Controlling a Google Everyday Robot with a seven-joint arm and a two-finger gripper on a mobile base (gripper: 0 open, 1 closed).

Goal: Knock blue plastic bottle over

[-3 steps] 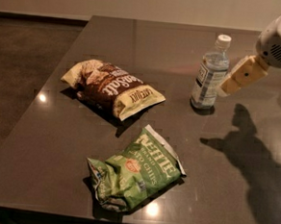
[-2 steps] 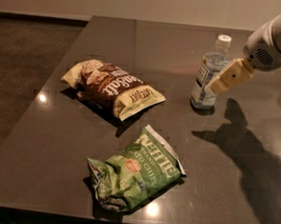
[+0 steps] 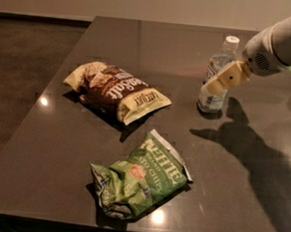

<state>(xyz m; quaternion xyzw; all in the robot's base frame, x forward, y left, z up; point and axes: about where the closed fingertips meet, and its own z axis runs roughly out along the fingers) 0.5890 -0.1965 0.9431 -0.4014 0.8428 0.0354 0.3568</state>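
The gripper [image 3: 216, 86] sits at the right side of the table [image 3: 141, 38], its pale yellow tip laid across the middle of the bottle [image 3: 219, 61], over the label. It is wide open and only just starting to close. A second ago the tip stood just beside the bottle on its right, with a sliver of dark tabletop showing between them. It has since slid leftward, and now that gap is gone and the tip overlaps the bottle's body. It looks to be touching, though it might only be passing in front. The white arm [image 3: 286, 38] behind it reaches in from the upper right corner and throws a long shadow [image 3: 248, 140] on the table towards the front. The bottle itself has not shifted: it stands on its base near the table's far right, white cap up, with the same slight lean as before. So the push appears to be just starting and the bottle has not been knocked over. A sideways shove at this height should tip it to the left. Well apart to the left lie a brown chip bag [image 3: 120, 89] and, nearer the front edge, a green chip bag [image 3: 141, 180].
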